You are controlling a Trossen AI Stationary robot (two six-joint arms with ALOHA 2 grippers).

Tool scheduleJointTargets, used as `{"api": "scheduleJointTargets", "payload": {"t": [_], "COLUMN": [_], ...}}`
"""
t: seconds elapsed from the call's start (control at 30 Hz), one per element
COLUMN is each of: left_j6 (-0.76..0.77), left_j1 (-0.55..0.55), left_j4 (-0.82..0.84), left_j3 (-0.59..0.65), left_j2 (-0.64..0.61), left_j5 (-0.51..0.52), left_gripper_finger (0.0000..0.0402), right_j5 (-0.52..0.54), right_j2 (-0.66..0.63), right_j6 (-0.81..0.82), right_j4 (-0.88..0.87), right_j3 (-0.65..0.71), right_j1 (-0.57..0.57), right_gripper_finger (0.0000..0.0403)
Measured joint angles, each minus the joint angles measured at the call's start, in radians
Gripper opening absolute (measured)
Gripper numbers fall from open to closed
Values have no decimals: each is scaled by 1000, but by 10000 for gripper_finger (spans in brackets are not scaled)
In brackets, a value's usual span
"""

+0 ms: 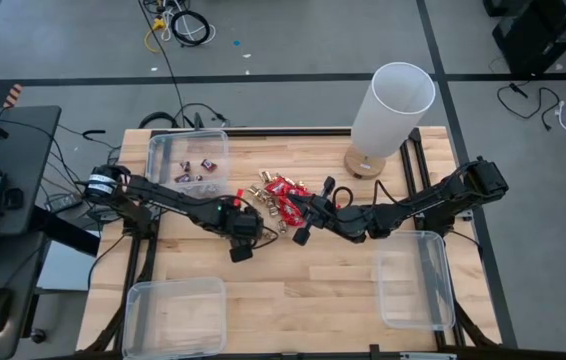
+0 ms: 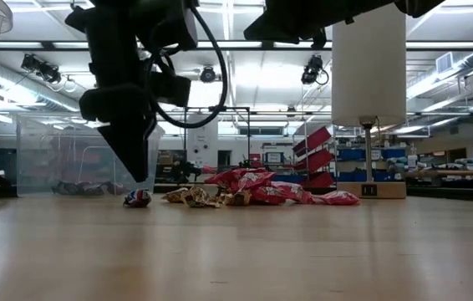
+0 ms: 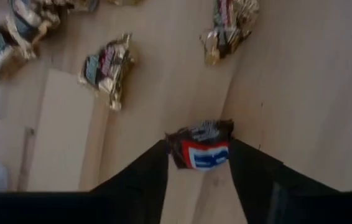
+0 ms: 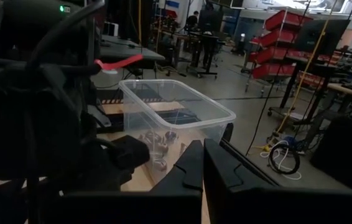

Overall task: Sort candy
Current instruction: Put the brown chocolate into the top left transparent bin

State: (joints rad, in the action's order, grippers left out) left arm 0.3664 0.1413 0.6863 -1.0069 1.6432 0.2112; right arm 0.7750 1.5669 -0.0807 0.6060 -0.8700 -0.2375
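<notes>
Candy [image 1: 281, 197] heaped mid-table, several dark bars [image 1: 195, 172] inside far-left bin [image 1: 158, 150]

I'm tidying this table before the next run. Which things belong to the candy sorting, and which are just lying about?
Part of the job:
- pile of shiny red, gold-foil and dark wrapped candies
- dark mini bar between the left end effector's fingers
- clear plastic bin holding a few dark bars
- two other clear plastic bins

Lying about:
- white cylindrical lamp on a wooden base
</notes>
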Motion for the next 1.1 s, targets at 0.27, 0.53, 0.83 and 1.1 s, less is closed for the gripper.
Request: {"api": "scheduleJointTargets", "payload": {"t": [0.27,0.53,0.83,1.1], "left_j6": [-25,-13,-59,-75], "left_j1": [2,3,3,3], "left_j4": [-63,-129,-182,-191], "left_j3": [71,143,158,159], "left_j2": [0,-4,-4,-3], "left_j5": [14,81,62,42], "left_gripper_finger": [211,211,196,85], "right_j5": [0,0,0,0], "right_j2": [0,0,0,0], "right_j6": [0,3,7,8], "right_j4": [-4,-4,-4,-7], "right_j3": [0,0,0,0], "right_j1": [-1,-1,-1,-1], "right_gripper_finger": [0,0,0,0]}}
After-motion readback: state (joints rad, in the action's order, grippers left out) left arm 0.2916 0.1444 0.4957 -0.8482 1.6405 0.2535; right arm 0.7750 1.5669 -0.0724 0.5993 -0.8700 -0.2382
